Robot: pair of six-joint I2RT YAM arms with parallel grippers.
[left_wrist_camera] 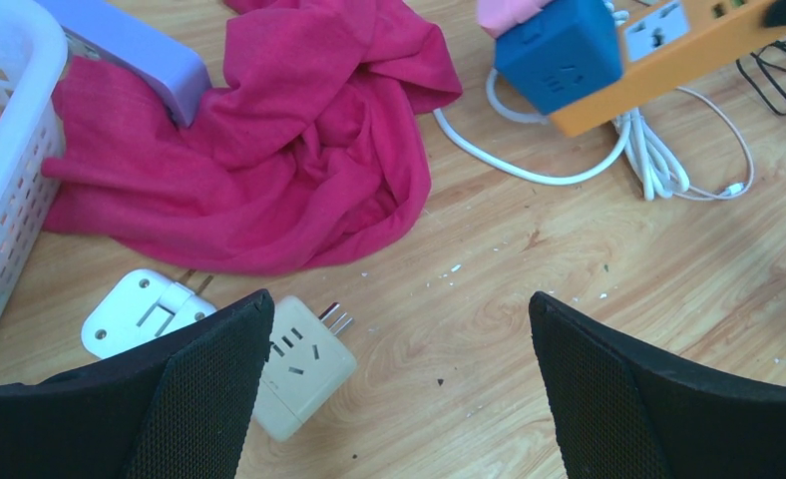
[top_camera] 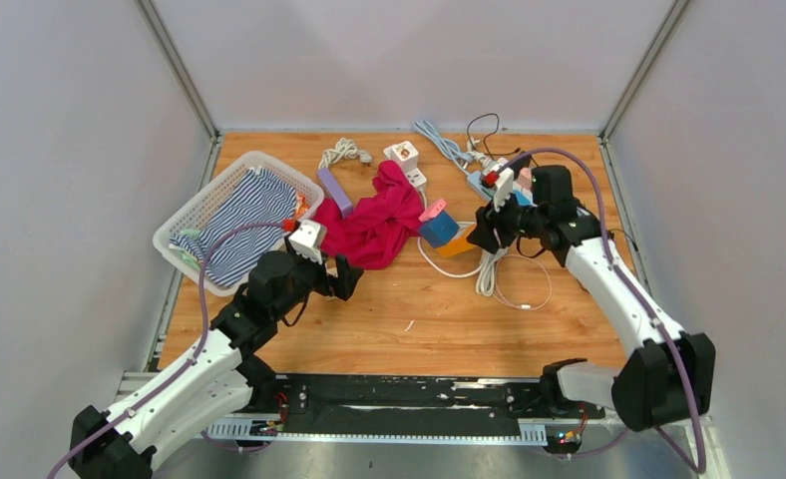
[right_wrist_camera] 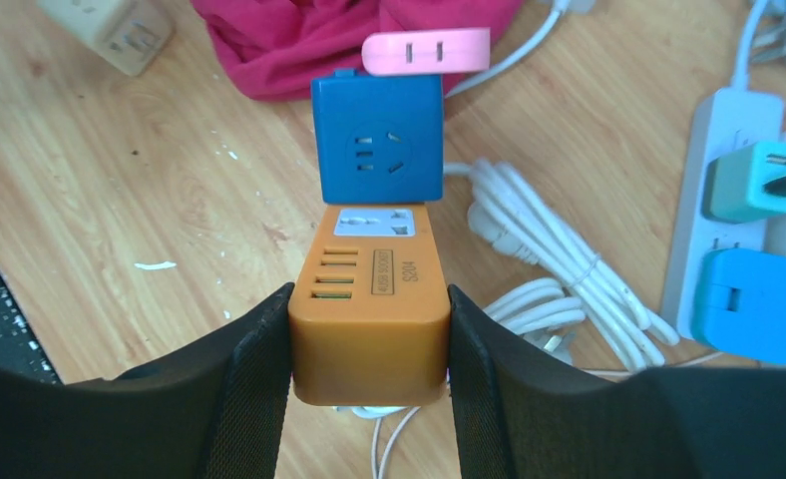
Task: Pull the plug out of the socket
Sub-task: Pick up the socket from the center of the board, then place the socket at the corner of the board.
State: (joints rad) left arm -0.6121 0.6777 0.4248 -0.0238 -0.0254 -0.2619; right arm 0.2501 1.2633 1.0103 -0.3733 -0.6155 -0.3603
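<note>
Clamping the orange rectangular plastic socket block (right_wrist_camera: pixel 379 299) by its two long sides is the right gripper (right_wrist_camera: pixel 369 339), black pads flat against both faces, grip at the USB end. The blue plastic cube plug (right_wrist_camera: pixel 377 150) sits seated in the block's far end, not yet pulled. A pink flat plastic plug (right_wrist_camera: pixel 426 51) is stuck in the cube's far face. From overhead this stack is right of centre on the wooden table (top_camera: pixel 419 329), just beside the crumpled magenta cloth (top_camera: pixel 379 220). In the left wrist view the block looks tilted; can't tell if it's off the table. A bundled white cable (right_wrist_camera: pixel 559 259) lies under and beside the block. A white plastic power strip (right_wrist_camera: pixel 718 190) further right carries a teal square plug (right_wrist_camera: pixel 743 180) and a light-blue square plug (right_wrist_camera: pixel 753 304). The left gripper (left_wrist_camera: pixel 399 309) has jaws wide apart, holding nothing, hovering over bare wood near the cloth's near edge, well apart from the socket block. Below its left finger lie a cream cube adapter (left_wrist_camera: pixel 304 364) and a white flat adapter (left_wrist_camera: pixel 140 309), touching each other, prongs pointing away. A lilac plastic power strip (left_wrist_camera: pixel 140 45) rests on the cloth's far edge. A white perforated plastic basket (top_camera: pixel 199 215) at far left holds a blue-and-white striped cloth (top_camera: pixel 249 215).
</note>
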